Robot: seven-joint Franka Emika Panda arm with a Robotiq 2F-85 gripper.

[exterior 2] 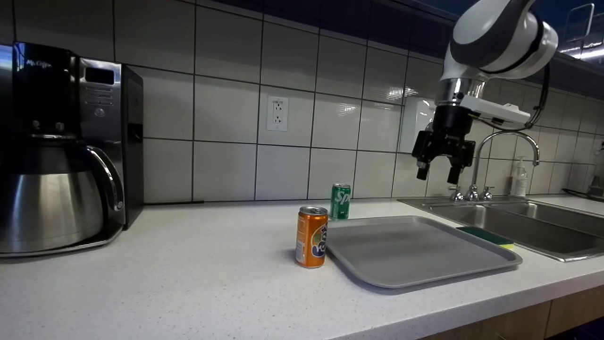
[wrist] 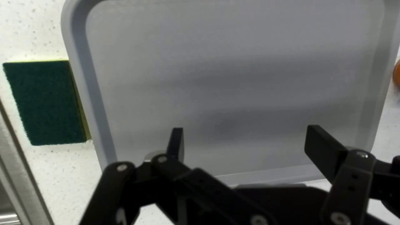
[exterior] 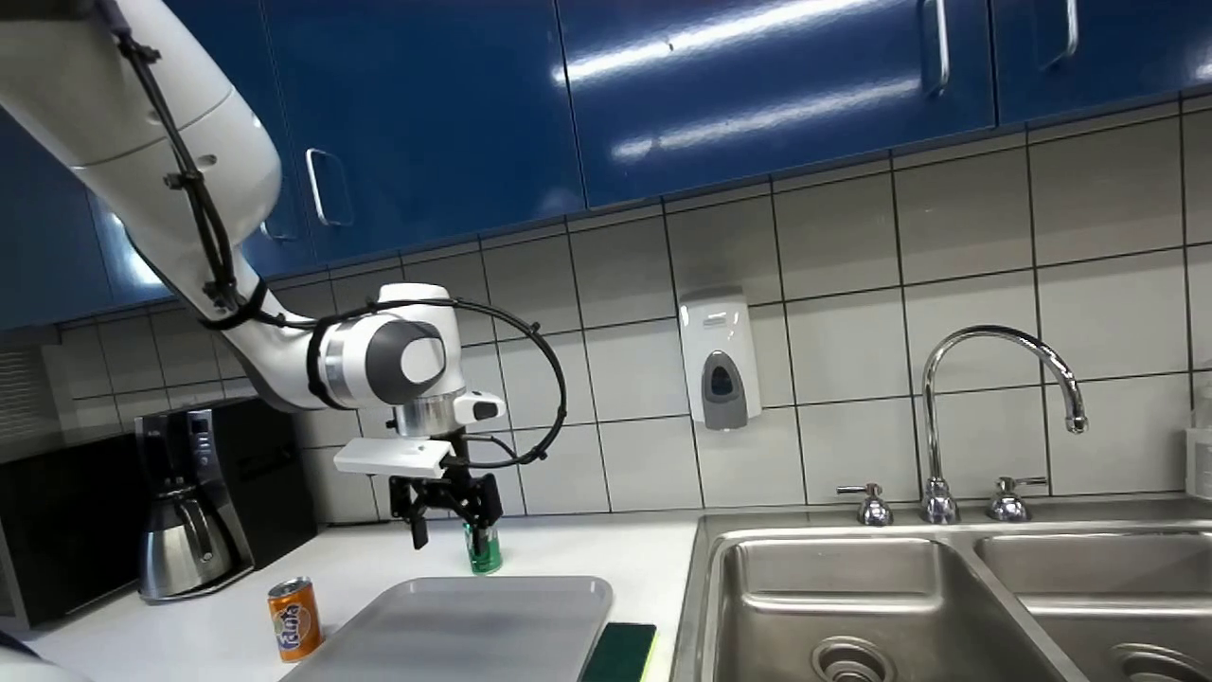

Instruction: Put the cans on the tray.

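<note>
The orange can [exterior: 294, 620] stands upright on the counter beside the tray's short edge; it also shows in an exterior view [exterior 2: 311, 236], and a sliver shows at the right edge of the wrist view [wrist: 397, 73]. The green can [exterior 2: 340, 202] stands upright on the counter near the tray's back corner, partly behind a finger in an exterior view [exterior: 486, 557]. It does not show in the wrist view. The grey tray [exterior 2: 424, 255] lies flat and bare, also in the wrist view [wrist: 218, 37]. My gripper [exterior 2: 438, 175] is open and empty, high above the tray, fingers down [wrist: 245, 134].
A dark green sponge pad [wrist: 45, 103] lies against the tray's edge on the sink side. The steel sink [exterior: 705, 587] with its tall faucet [exterior: 994, 333] is beyond it. A coffee maker [exterior 2: 56, 198] stands at the opposite end. A soap dispenser [exterior: 721, 360] hangs on the tiled wall.
</note>
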